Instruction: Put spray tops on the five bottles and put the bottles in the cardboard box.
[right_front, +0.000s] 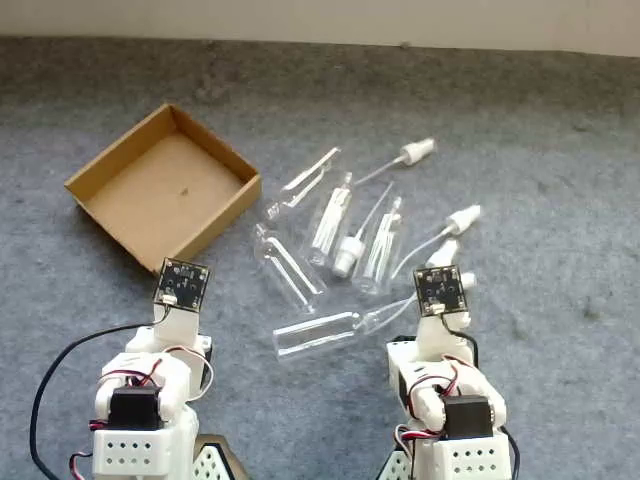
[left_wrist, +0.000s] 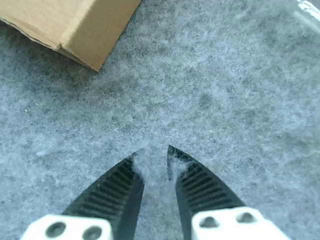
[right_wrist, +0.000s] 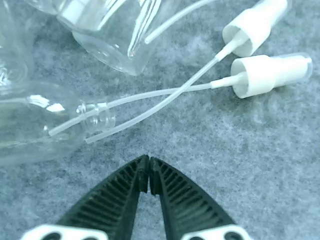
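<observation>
Left wrist view | left end effector (left_wrist: 152, 152) low, parted | right end effector (right_wrist: 149, 161) closed

The bottles (right_front: 315, 335) are clear glossy plastic, the spray tops (right_wrist: 270, 75) smooth white plastic. The cardboard box (right_front: 218, 143) looks matt; fuzzy grey cloth covers the worktop (right_front: 500, 100).

Right end effector (right_wrist: 149, 172) closed (tips touching); spray tops (right_wrist: 270, 74), tubes crossed, beside bottle (right_wrist: 35, 125).

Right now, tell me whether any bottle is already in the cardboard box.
No, the clear bottles all lie on the grey carpet beside the cardboard box, whose floor is bare.
</observation>
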